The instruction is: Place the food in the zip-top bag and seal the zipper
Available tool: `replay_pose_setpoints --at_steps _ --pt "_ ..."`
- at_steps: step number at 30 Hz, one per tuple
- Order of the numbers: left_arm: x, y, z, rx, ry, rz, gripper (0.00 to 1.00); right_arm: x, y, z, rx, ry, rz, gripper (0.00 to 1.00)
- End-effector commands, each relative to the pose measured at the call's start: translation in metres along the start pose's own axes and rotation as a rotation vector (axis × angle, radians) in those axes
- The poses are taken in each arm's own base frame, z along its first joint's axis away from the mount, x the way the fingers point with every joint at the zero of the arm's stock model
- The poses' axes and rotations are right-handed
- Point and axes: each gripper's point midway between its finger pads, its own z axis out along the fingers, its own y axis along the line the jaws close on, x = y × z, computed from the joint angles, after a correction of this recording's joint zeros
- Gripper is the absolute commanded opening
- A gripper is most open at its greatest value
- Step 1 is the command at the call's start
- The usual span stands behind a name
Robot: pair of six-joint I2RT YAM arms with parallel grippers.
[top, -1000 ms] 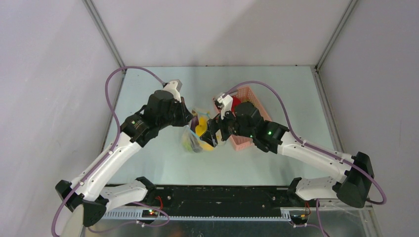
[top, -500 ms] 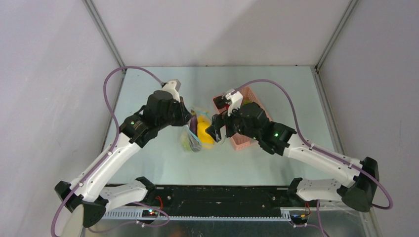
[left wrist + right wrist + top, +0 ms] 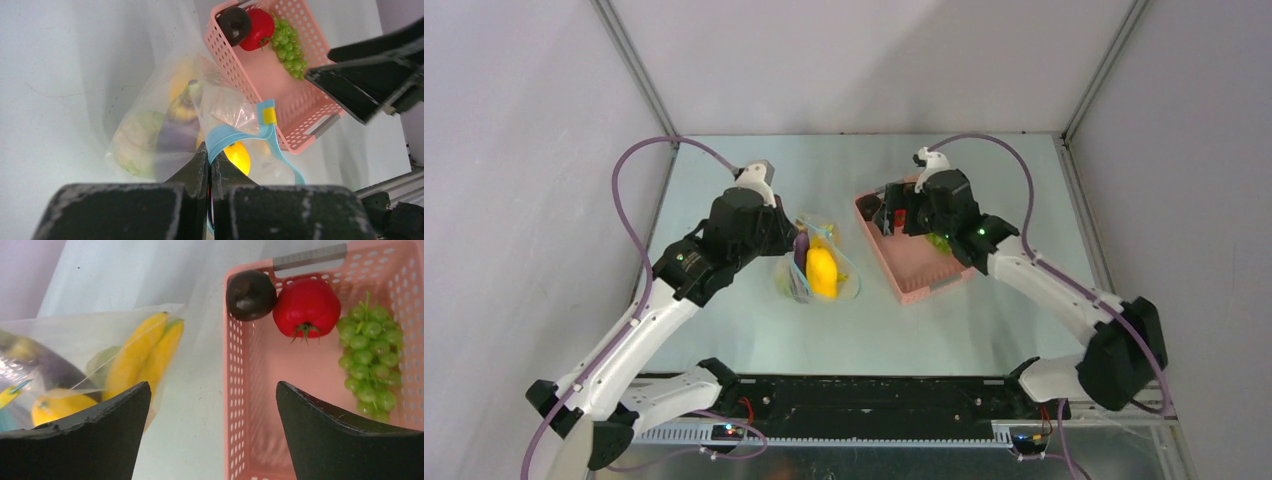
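Note:
The clear zip-top bag (image 3: 822,270) (image 3: 165,125) (image 3: 75,350) lies at the table's middle, its mouth held up. My left gripper (image 3: 210,150) (image 3: 799,245) is shut on the light blue zipper (image 3: 235,137) at the mouth. Inside the bag lie a yellow piece (image 3: 237,156) (image 3: 822,272), a banana (image 3: 145,352), a pale green cabbage (image 3: 135,137) and a dark purple piece (image 3: 175,135). My right gripper (image 3: 214,390) (image 3: 892,212) hangs open and empty over the left wall of the pink basket, toward its back. In the basket are a red round fruit (image 3: 306,307), a dark round piece (image 3: 250,294) and green grapes (image 3: 370,355).
The pink plastic basket (image 3: 904,270) (image 3: 280,100) (image 3: 245,390) stands right of the bag. Grey walls close the table on three sides. Purple cables loop above both arms.
My right gripper has opened wide, left the yellow piece in the bag and pulled back right over the basket. The left arm has shifted slightly left, still holding the zipper.

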Motion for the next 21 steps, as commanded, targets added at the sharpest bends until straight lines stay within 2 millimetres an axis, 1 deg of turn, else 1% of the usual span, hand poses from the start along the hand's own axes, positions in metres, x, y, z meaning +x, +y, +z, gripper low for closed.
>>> replay_pose_setpoints --at_steps 1,2,3,4,5,6,7,8,9,10,11,15,16,17,18,21 --pt "-0.019 0.002 -0.006 -0.019 -0.078 -0.036 0.03 -0.037 0.022 0.028 -0.133 -0.049 -0.120 0.99" --pt "-0.019 0.003 -0.006 -0.025 -0.079 -0.035 0.03 -0.028 0.016 0.043 -0.118 -0.011 -0.132 0.99" --pt "-0.019 0.003 -0.005 -0.028 -0.079 -0.035 0.03 -0.037 0.017 0.048 -0.118 -0.017 -0.166 0.99" --pt "-0.019 0.004 -0.005 -0.031 -0.078 -0.034 0.03 -0.027 0.011 0.063 -0.104 0.021 -0.180 0.99" --pt "-0.019 0.004 -0.005 -0.033 -0.075 -0.033 0.03 -0.036 0.012 0.067 -0.099 0.014 -0.204 0.98" --pt "-0.019 0.005 -0.005 -0.037 -0.076 -0.031 0.03 -0.026 0.006 0.082 -0.084 0.050 -0.208 0.98" --pt "-0.019 0.006 -0.005 -0.041 -0.074 -0.030 0.03 -0.034 0.007 0.086 -0.082 0.046 -0.220 0.98" --pt "-0.019 0.006 -0.005 -0.044 -0.076 -0.029 0.03 -0.027 0.001 0.099 -0.069 0.076 -0.221 0.97" --pt "-0.019 0.006 -0.005 -0.045 -0.076 -0.029 0.03 -0.033 0.002 0.102 -0.067 0.078 -0.229 0.97" --pt "-0.020 0.007 -0.005 -0.049 -0.078 -0.028 0.03 -0.020 -0.007 0.113 -0.044 0.127 -0.225 0.96" --pt "-0.019 0.007 -0.005 -0.050 -0.076 -0.026 0.03 -0.023 -0.007 0.122 -0.040 0.134 -0.224 0.96" --pt "-0.020 0.005 -0.006 -0.038 -0.074 -0.025 0.03 -0.012 -0.021 0.144 0.005 0.196 -0.206 0.94" --pt "-0.020 0.005 -0.007 -0.036 -0.076 -0.025 0.03 -0.015 -0.025 0.146 0.030 0.197 -0.190 0.93" --pt "-0.020 0.005 -0.007 -0.036 -0.079 -0.026 0.03 -0.008 -0.030 0.151 0.043 0.215 -0.183 0.92" --pt "-0.020 0.005 -0.006 -0.036 -0.080 -0.025 0.03 -0.010 -0.031 0.153 0.051 0.214 -0.167 0.92" --pt "-0.019 0.005 -0.005 -0.034 -0.075 -0.024 0.03 -0.004 -0.037 0.160 0.063 0.225 -0.140 0.90"
